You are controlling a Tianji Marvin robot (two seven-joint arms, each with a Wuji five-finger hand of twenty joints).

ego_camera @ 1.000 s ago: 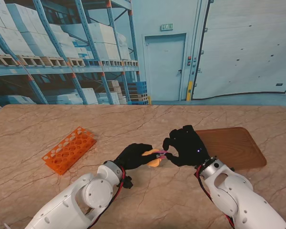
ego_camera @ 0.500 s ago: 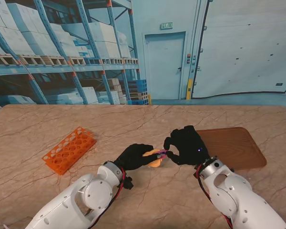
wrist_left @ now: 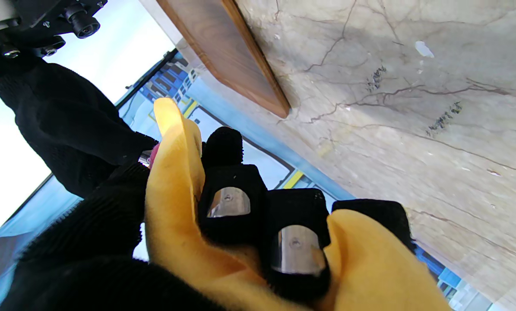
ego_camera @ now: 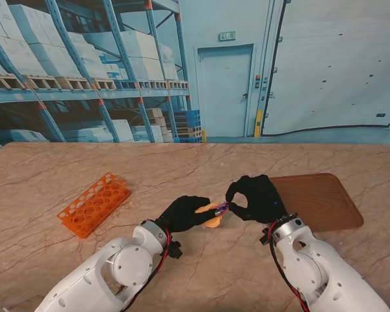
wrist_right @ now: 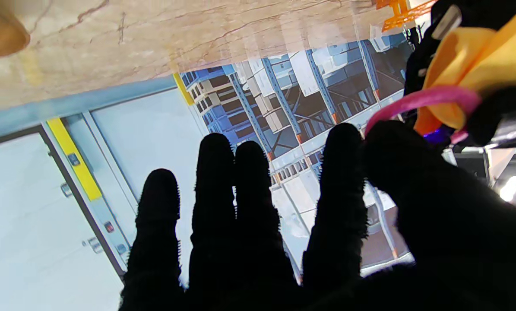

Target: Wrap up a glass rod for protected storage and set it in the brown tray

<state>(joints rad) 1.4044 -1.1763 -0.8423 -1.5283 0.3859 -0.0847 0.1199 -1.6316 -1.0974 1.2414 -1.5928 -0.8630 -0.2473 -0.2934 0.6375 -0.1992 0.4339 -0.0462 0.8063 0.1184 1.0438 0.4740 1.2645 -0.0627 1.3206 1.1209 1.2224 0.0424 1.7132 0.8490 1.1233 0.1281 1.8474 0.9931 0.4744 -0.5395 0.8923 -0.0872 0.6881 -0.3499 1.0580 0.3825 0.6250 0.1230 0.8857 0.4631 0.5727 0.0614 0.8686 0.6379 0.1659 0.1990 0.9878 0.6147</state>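
My left hand is shut on a yellow cloth bundle, held well above the table at centre; the glass rod is not visible inside it. In the left wrist view the yellow cloth folds over my fingers. My right hand meets the bundle's right end, thumb and forefinger pinching a pink rubber band. The right wrist view shows the pink band looped over the end of the yellow cloth, with the other fingers spread. The brown tray lies right of my right hand.
An orange test-tube rack lies on the marble table to the left. The tray's edge is to the right of the bundle. A printed warehouse backdrop stands behind the table's far edge.
My right hand has drawn slightly nearer to me and turned a little at the bundle's end. The left hand and bundle have hardly moved.
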